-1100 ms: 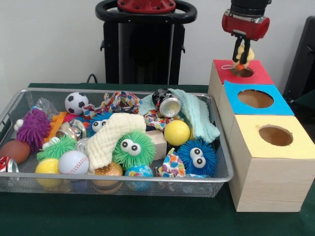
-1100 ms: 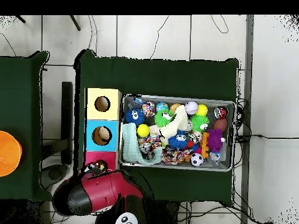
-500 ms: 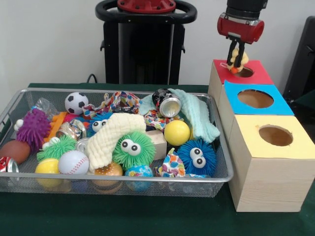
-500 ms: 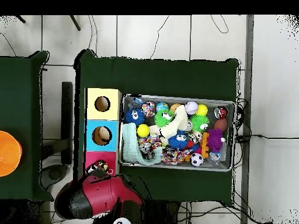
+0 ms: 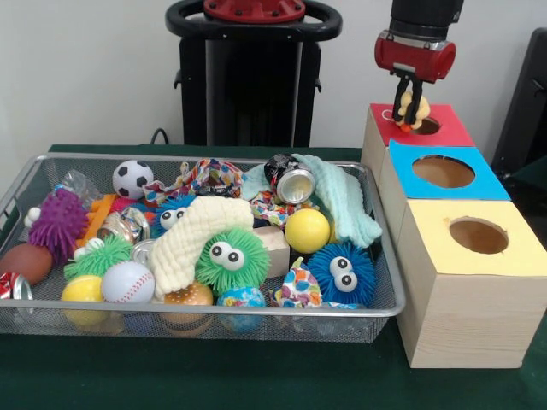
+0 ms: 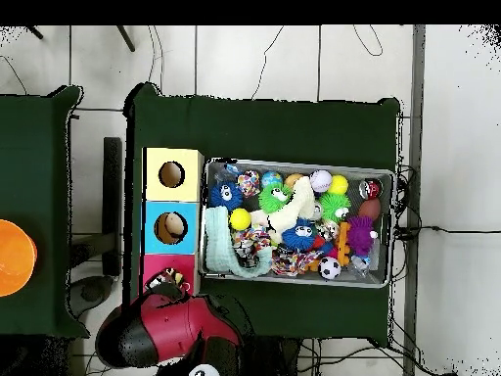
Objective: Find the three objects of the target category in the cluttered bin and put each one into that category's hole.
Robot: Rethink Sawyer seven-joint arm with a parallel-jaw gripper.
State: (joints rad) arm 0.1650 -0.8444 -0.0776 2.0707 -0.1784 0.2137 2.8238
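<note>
My gripper [image 5: 411,109] hangs over the red-topped box [image 5: 444,130] at the far right, shut on a small yellow toy [image 5: 411,106]. The toy is just above the near-left edge of the round hole [image 5: 426,125]. In the overhead view the red arm [image 6: 166,328] covers only an edge of the red box [image 6: 155,262], and the gripper [image 6: 166,286] shows only as dark tips. The silver wire-mesh bin [image 5: 214,310] fills the left and middle, but is right of the boxes in the overhead view [image 6: 298,164]. It holds balls, fuzzy googly-eyed toys, cans, cloths and rope.
A blue-topped box [image 5: 444,172] and a yellow-topped box [image 5: 479,236] stand in a row in front of the red one, each with a round hole. The blue box's hole [image 6: 171,227] shows something pale inside. The robot's pedestal [image 5: 252,77] stands behind the bin.
My gripper has shifted very slightly left over the red box with the yellow toy in it. The toy's orange part still shows.
</note>
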